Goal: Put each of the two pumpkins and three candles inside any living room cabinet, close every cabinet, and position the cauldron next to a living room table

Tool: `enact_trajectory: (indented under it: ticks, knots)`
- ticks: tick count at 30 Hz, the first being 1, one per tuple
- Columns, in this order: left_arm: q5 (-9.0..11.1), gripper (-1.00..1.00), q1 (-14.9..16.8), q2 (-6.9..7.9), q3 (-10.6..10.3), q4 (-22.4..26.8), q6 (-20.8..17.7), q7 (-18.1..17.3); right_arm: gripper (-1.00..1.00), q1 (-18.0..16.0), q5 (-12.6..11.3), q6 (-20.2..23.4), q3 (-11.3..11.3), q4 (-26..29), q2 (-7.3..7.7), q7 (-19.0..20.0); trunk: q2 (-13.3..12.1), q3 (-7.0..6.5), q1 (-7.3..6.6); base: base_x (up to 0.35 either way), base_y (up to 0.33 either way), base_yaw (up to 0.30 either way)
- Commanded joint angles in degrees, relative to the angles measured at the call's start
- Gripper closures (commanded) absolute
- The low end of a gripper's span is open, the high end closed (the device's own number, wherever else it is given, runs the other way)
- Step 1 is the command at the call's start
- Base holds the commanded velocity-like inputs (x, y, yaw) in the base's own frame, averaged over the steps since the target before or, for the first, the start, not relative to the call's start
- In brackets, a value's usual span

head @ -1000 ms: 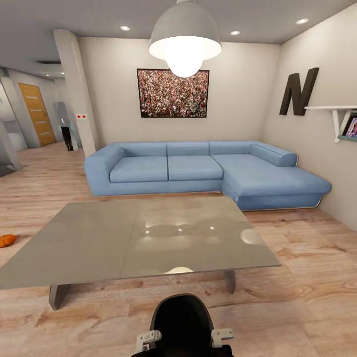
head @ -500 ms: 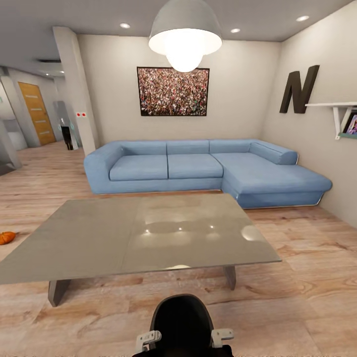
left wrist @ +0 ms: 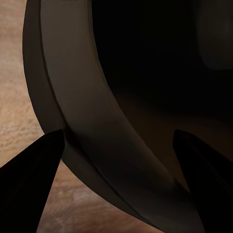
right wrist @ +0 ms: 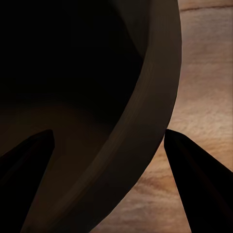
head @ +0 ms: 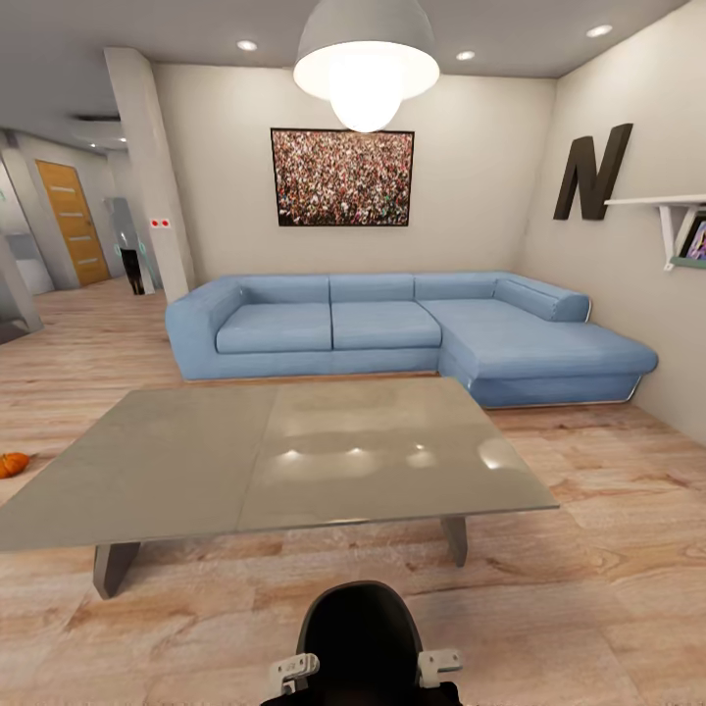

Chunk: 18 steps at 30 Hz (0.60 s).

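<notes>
One orange pumpkin lies on the wooden floor at the far left, beside the left end of the low grey table. The table stands straight ahead of me, its glossy top bare. In the left wrist view my left gripper is open, its dark fingers wide apart over a dark curved surface with floor beside it. My right gripper is open too, its fingers spread over the same kind of dark curved surface. A small dark object stands far off by the pillar, too distant to identify.
A blue corner sofa runs along the back wall behind the table. A pillar and a hallway with an orange door lie at the left. A pendant lamp hangs overhead. A wall shelf sits at the right.
The whole picture has shifted slightly: the camera has moved, so the table and the pumpkin sit a little higher in view. Nothing in the room itself has moved.
</notes>
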State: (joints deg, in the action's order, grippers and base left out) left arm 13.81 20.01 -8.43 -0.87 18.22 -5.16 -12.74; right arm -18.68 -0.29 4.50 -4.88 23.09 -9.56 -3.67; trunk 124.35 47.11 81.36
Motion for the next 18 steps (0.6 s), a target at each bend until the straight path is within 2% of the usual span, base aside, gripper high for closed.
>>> enact_trajectory:
  ticks: [1,4,9,14,18]
  knots:
    - [0.8,1.0,0.0,0.25,-0.8,0.3,-0.4,-0.1,1.0,0.0,-0.8,0.4,-1.0,0.0,0.07,1.0,0.4,0.23,0.21,0.0,0.0,0.0]
    - [0.8,1.0,0.0,0.24,-0.8,0.3,-0.4,-0.1,1.0,0.0,-0.8,0.4,-1.0,0.0,0.07,1.0,1.6,0.77,0.87,0.0,0.0,0.0]
    - [0.8,1.0,0.0,0.25,-0.8,0.3,-0.4,-0.1,1.0,0.0,-0.8,0.4,-1.0,0.0,0.07,1.0,1.6,0.77,0.87,0.0,0.0,0.0]
    - [0.8,1.0,0.0,0.25,-0.8,0.3,-0.4,-0.1,1.0,0.0,-0.8,0.4,-1.0,0.0,0.07,1.1,3.7,1.66,1.97,0.0,0.0,0.0]
    - [0.8,1.0,0.0,0.25,-0.8,0.3,-0.4,-0.1,1.0,0.0,-0.8,0.4,-1.0,0.0,0.07,1.1,3.7,1.66,1.97,0.0,0.0,0.0]
